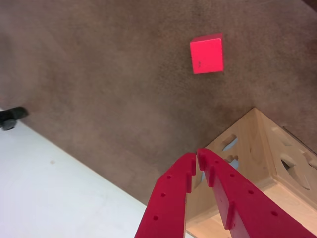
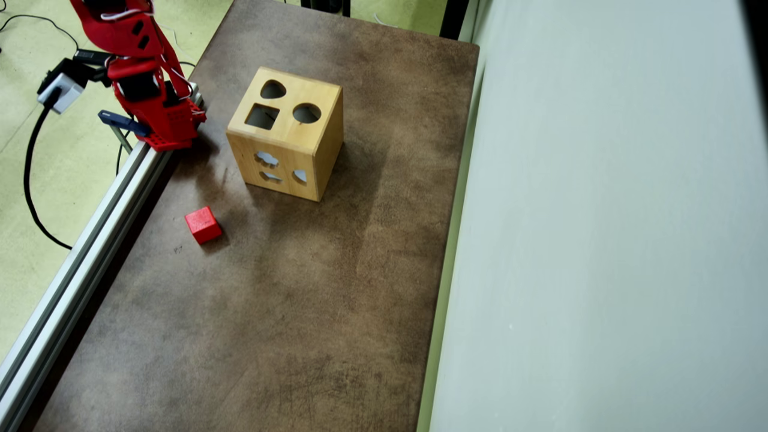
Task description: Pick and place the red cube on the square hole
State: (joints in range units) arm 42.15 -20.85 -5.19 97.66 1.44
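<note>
My gripper (image 1: 197, 154) is closed and empty. The red cube (image 2: 203, 225) sits near the table's (image 2: 336, 312) left edge in the overhead view, apart from the wooden box (image 2: 288, 135).

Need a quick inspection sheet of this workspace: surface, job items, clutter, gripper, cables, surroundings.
Surface: brown mat, worn and blotchy, otherwise bare.
Job's things: red cube lies free on the mat, apart from the wooden box. Square hole in the box top is open, beside a round hole and a teardrop hole.
Clutter: nothing seen on the mat.
Gripper: gripper has its tips nearly touching, holding nothing, well short of the cube in the wrist view.
Cables: black cable runs over the floor to a grey plug box by the arm base; white wires on the arm.
Surroundings: aluminium rail along the mat's left edge in the overhead view, pale wall on the right, green floor.
</note>
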